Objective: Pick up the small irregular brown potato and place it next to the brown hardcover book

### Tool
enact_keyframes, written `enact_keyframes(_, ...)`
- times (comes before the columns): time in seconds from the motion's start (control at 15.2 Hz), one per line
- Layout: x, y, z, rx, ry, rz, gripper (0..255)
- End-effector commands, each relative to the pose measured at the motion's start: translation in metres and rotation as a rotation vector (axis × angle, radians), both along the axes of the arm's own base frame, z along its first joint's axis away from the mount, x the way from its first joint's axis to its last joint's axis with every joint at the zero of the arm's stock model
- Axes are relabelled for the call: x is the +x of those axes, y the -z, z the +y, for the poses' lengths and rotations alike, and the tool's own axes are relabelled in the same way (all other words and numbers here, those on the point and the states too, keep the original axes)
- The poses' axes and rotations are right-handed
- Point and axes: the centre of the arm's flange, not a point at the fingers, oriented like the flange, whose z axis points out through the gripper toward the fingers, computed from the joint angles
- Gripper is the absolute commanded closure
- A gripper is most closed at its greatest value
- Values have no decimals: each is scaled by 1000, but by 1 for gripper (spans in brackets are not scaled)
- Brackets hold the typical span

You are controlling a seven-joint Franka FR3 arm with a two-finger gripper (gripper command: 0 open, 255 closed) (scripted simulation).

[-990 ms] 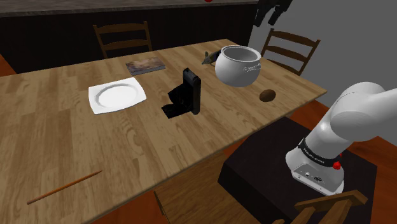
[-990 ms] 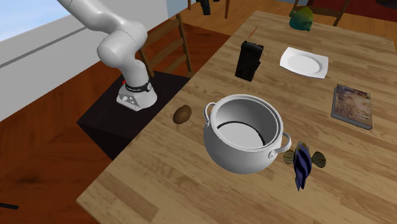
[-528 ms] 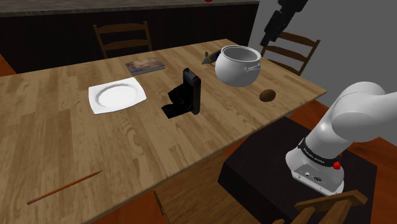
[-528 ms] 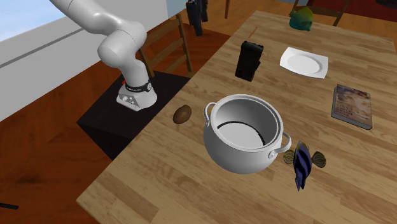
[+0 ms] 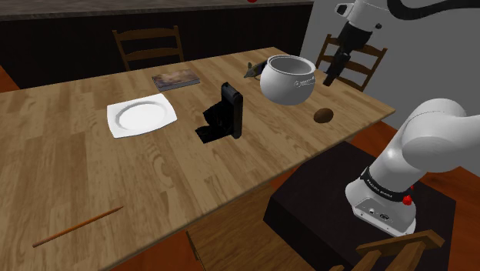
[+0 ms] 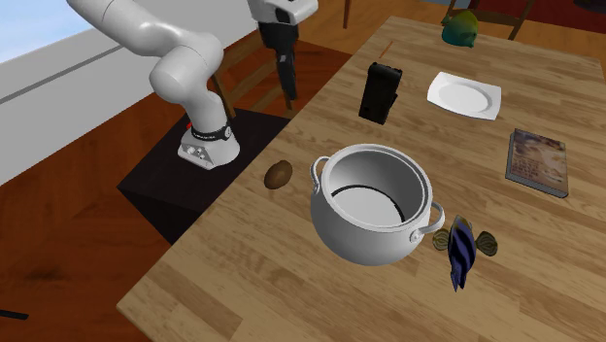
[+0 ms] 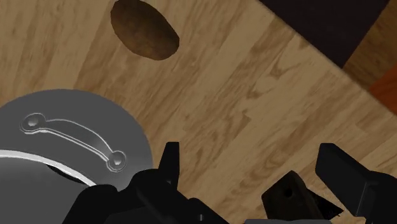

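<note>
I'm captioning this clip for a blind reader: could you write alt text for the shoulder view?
The black gripper hangs above a brown potato near the wooden table's edge, beside a grey pot. Farther along the table are a book, a white plate and a black box-like object.

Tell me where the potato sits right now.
The potato lies on the wooden table near the edge by the black stand, in the shoulder view to the lower right of the grey pot, not touching it.
</note>
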Motion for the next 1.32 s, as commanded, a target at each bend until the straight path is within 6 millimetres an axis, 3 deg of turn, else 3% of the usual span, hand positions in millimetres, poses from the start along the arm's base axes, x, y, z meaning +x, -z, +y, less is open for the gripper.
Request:
enact_keyframes(0.0, -4, 22, -16, -13, -72, 3, 0)
enact_keyframes(0.86, -7, 158, -113, -93, -500, 31, 0)
enact_keyframes(1.25, -4, 189, -116, -95, -515, 32, 0)
